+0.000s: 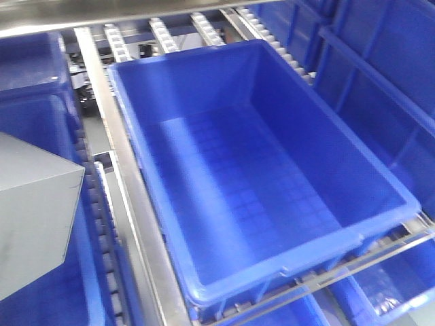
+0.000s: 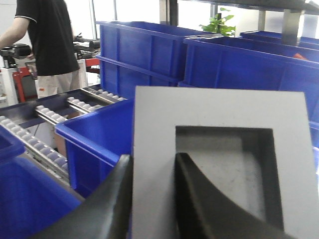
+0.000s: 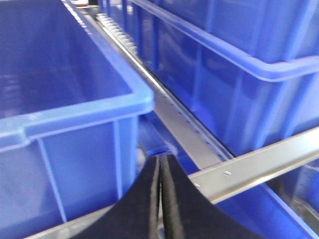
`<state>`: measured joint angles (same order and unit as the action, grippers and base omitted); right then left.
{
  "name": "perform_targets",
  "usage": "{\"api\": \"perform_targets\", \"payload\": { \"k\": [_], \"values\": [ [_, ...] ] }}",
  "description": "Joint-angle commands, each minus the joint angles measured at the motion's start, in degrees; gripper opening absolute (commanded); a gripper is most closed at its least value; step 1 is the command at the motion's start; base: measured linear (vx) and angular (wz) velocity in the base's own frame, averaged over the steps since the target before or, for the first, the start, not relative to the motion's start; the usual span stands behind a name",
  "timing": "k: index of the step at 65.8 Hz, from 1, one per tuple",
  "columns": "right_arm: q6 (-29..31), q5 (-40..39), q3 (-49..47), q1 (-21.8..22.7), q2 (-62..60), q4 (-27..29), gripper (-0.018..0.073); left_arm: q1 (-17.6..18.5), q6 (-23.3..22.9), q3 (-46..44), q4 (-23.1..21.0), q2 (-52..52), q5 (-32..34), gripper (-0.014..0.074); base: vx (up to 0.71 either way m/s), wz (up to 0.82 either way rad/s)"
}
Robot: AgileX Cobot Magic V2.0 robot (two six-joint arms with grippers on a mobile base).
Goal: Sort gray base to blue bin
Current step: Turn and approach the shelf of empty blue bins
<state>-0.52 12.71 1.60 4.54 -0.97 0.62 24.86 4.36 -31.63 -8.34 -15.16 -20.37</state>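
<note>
The gray base (image 2: 154, 149) fills the left wrist view, its square recess facing the camera. My left gripper (image 2: 153, 162) is shut on its left wall, one finger outside and one inside the recess. In the front view the gray base (image 1: 34, 217) hangs at the left edge, left of the blue bin (image 1: 380, 190), whose inside holds nothing. My right gripper (image 3: 160, 160) is shut on nothing, low beside that blue bin's corner (image 3: 139, 102). Neither gripper itself shows in the front view.
Roller rails (image 1: 163, 34) and a metal frame rail (image 1: 129, 197) run beside the bin. More blue crates (image 2: 149, 50) are stacked around and another crate (image 3: 239, 64) stands to the right. A person in a black shirt (image 2: 47, 35) stands at the far left.
</note>
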Motion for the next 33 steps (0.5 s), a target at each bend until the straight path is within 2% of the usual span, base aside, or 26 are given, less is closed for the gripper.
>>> {"api": "perform_targets", "payload": {
  "k": [1, 33],
  "values": [
    [0.52, -4.25, 0.05, 0.11, 0.18, -0.31, -0.0005, 0.09, -0.61, -1.59, -0.82, -0.53, 6.31, -0.0006, 0.05, 0.21],
    [0.52, -4.25, 0.05, 0.11, 0.18, -0.31, -0.0005, 0.09, -0.61, -1.59, -0.82, -0.53, 6.31, -0.0006, 0.04, 0.27]
  ]
}}
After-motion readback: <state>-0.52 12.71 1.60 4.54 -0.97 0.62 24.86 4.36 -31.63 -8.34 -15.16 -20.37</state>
